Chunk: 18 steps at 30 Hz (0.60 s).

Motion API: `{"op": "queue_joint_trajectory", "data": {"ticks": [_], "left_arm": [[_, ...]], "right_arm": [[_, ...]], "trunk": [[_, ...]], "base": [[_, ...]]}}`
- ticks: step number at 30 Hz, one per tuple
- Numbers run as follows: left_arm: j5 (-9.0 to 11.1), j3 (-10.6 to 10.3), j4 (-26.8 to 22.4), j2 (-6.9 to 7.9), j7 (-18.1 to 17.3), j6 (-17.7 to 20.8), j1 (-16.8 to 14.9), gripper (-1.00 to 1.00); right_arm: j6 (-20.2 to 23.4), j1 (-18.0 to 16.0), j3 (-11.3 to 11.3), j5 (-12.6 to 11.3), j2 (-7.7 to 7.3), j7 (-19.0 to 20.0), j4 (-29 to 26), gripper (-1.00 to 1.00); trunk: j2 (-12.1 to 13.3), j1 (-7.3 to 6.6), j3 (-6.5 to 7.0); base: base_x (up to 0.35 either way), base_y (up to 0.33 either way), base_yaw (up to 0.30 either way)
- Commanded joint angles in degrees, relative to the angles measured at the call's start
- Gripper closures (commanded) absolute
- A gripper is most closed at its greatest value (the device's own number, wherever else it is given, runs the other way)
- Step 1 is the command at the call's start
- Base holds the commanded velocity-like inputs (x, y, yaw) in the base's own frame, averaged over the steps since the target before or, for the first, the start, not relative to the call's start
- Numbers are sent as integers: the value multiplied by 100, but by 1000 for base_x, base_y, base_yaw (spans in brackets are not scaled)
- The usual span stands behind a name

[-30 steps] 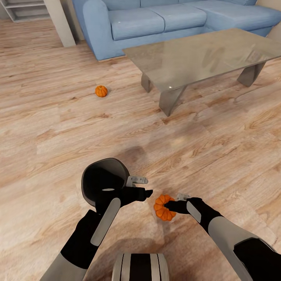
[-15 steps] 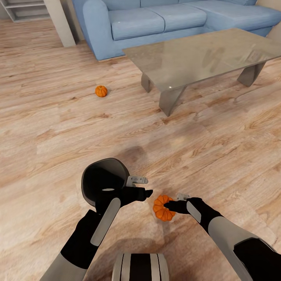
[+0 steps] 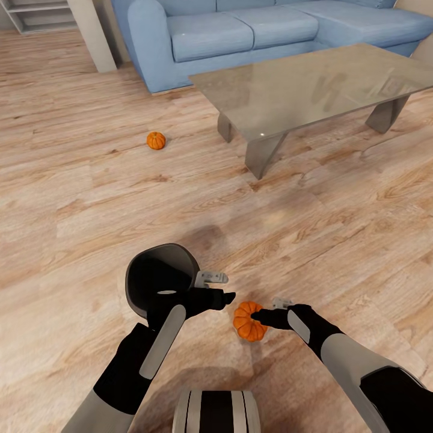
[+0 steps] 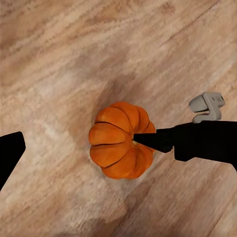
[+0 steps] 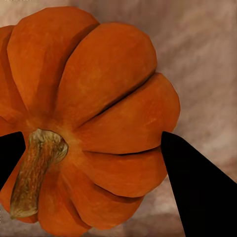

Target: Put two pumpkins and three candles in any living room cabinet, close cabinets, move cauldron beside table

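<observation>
Head view: my right gripper (image 3: 260,315) is over the near pumpkin (image 3: 246,322) on the wood floor (image 3: 337,228). My left gripper (image 3: 224,287) stands unclenched, beside the cauldron (image 3: 157,278). A second pumpkin (image 3: 156,140) lies far left, near the glass table (image 3: 313,84) and blue sofa (image 3: 240,30). Left wrist view: a dark fingertip (image 4: 148,140) touches the pumpkin (image 4: 116,140). Right wrist view: both fingers (image 5: 197,182) flank the pumpkin (image 5: 108,108), stem (image 5: 34,168) visible.

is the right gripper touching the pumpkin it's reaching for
Touching. In the left wrist view a dark fingertip of the right gripper presses into the top of the near pumpkin with no gap; the head view shows the same overlap.
</observation>
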Motion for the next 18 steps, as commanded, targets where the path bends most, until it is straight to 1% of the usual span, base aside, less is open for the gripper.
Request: {"op": "queue_joint_trajectory", "data": {"ticks": [1,13,18], "left_arm": [[60,-3,-5,-1,57,17,-3,-100],[60,-3,-5,-1,57,16,-3,-100],[60,-3,-5,-1,57,18,-3,-100]], "right_arm": [[23,1,21,-9,-3,4,-7,100],[23,3,21,-9,-2,4,-7,100],[23,0,17,-9,-5,-4,-7,100]], "trunk": [[-1,0,-4],[-1,0,-4],[6,-13,107]], "base": [[0,0,0],[0,0,0],[0,0,0]]}}
